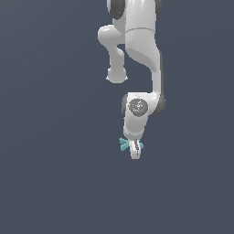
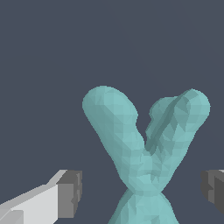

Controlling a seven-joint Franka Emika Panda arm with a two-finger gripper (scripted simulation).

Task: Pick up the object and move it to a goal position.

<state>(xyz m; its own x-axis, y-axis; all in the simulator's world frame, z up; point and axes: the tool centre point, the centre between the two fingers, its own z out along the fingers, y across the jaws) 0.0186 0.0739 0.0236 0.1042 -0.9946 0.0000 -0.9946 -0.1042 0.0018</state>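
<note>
Exterior view: white arm (image 1: pixel 141 59) reaching down, gripper (image 1: pixel 134 151) sitting right over teal object (image 1: pixel 124 145). Teal tips poking out on exterior view's left and right of gripper; contact possibly happening, too small to tell.

Wrist view: object (image 2: pixel 144 148) lying between two dark fingertips (image 2: pixel 70 192), X arms spreading away from camera. Jaws standing spread, gaps showing on both sides, nothing being gripped.

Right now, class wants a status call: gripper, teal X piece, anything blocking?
Gripper open, pads either side of the teal X piece, gaps both sides. Piece not gripped. Nothing else in view around it.
</note>
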